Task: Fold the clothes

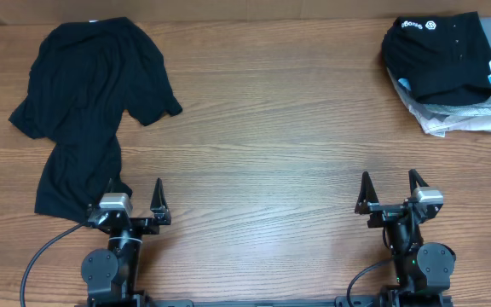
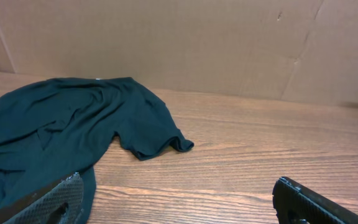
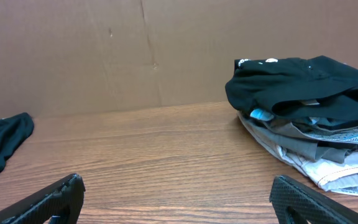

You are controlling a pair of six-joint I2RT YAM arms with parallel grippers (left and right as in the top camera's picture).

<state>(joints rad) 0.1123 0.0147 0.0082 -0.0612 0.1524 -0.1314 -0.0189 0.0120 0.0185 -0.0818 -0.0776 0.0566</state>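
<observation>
We have not begun folding: the crumpled black T-shirt point(image 1: 92, 94) lies far left on the bench point(image 1: 262, 128). The left pincer point(image 1: 133, 203) and right pincer point(image 1: 389, 194) are both spread and empty. Next, we judge, flatten it.

The white logo print point(image 1: 419, 26) on the folded black garment point(image 1: 441, 58) is too small to read.

The T-shirt point(image 1: 92, 102) lies far left on the table point(image 1: 262, 128), the folded pile point(image 1: 446, 72) far right.
</observation>
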